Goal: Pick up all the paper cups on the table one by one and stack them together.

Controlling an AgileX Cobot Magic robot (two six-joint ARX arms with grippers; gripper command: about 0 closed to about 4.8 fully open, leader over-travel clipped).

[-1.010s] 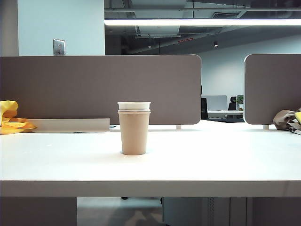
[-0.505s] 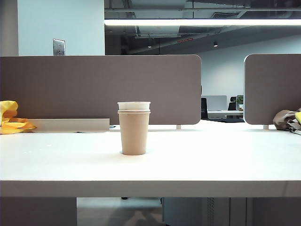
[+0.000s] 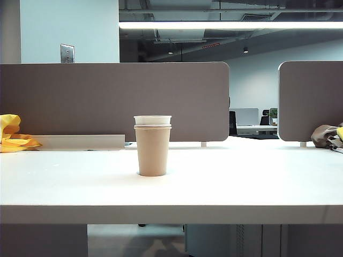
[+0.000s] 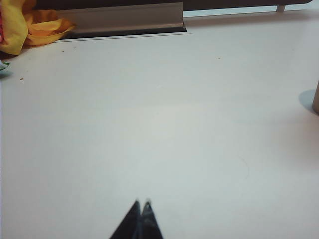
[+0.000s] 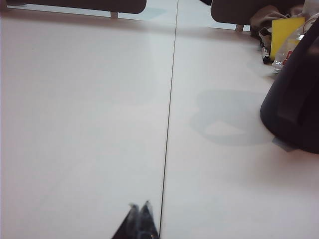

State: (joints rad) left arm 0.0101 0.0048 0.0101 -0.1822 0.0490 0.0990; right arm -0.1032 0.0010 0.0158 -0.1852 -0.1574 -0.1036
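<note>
Both grippers (image 4: 142,203) (image 5: 139,205) — wrist views only

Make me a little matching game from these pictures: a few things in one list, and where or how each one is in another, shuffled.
1. paper cups
2. yellow cloth
3. left gripper
4. right gripper

A. bunched at the table's far left
B. shut, over the table's seam
C. nested upright mid-table
D. shut, over bare table

Pairs: 1-C, 2-A, 3-D, 4-B

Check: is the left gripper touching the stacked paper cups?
Apart. Left wrist view: left gripper, jaws shut, over bare table; paper cups sit at the frame's edge.
</note>
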